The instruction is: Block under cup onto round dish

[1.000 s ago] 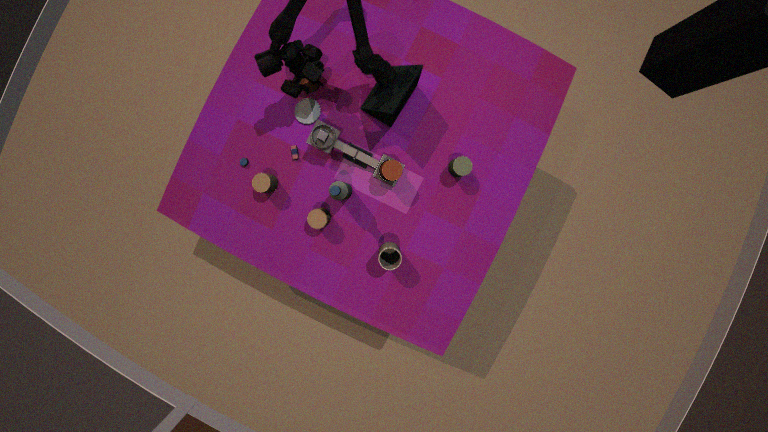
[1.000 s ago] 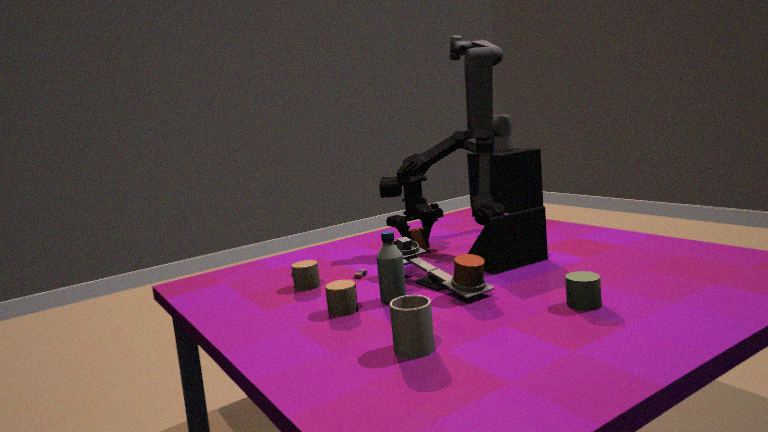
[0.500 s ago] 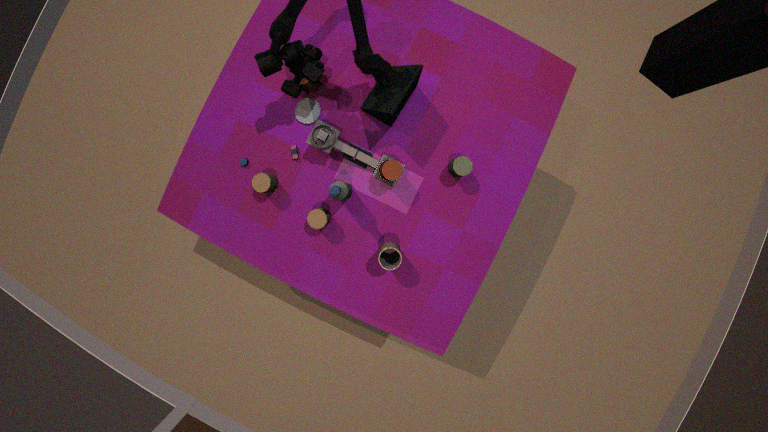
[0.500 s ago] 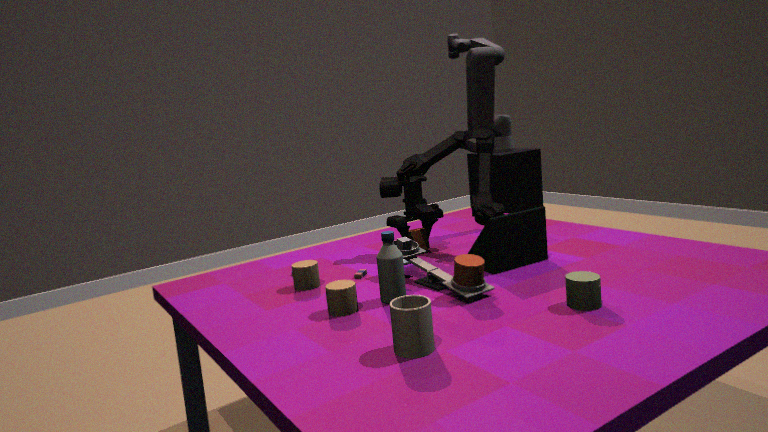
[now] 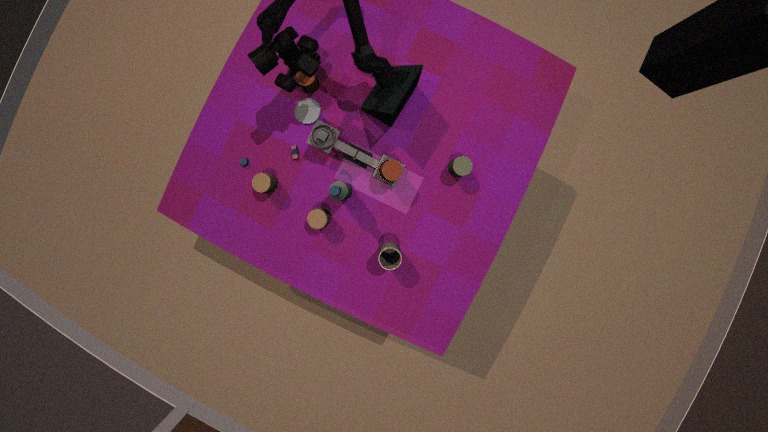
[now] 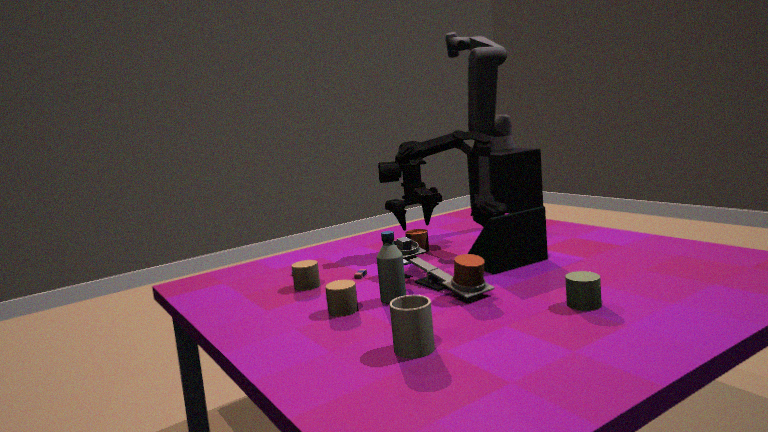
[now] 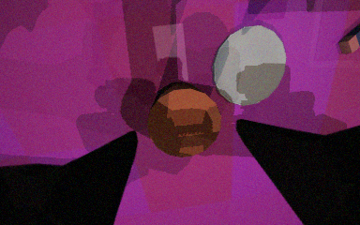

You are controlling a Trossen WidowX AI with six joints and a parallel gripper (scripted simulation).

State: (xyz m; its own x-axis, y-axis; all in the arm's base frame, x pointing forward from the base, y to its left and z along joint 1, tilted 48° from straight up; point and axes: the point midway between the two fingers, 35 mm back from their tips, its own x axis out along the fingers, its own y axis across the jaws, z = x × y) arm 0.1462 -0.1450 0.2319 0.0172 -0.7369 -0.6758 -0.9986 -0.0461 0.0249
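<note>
My gripper (image 5: 297,73) (image 6: 416,226) (image 7: 187,129) is open and empty, its fingertips above an orange-brown cup (image 5: 309,83) (image 6: 418,240) (image 7: 185,122). That cup stands on the table beside the pale round dish (image 5: 307,111) (image 7: 262,47), apart from it. The dish is bare in the wrist view and hidden in the exterior view. A small grey block (image 5: 322,135) (image 6: 403,242) lies uncovered in the pan at one end of the balance (image 5: 365,158) (image 6: 421,266). The other orange cup (image 5: 391,170) (image 6: 469,273) stands on the opposite end.
A bottle (image 5: 339,192) (image 6: 390,277) stands near the balance. Two tan cylinders (image 5: 262,182) (image 6: 341,299), a green cylinder (image 5: 461,166) (image 6: 583,291) and a hollow grey cup (image 6: 412,331) stand farther out. A small pink-and-blue piece (image 5: 294,152) (image 6: 360,273) lies near the block's pan.
</note>
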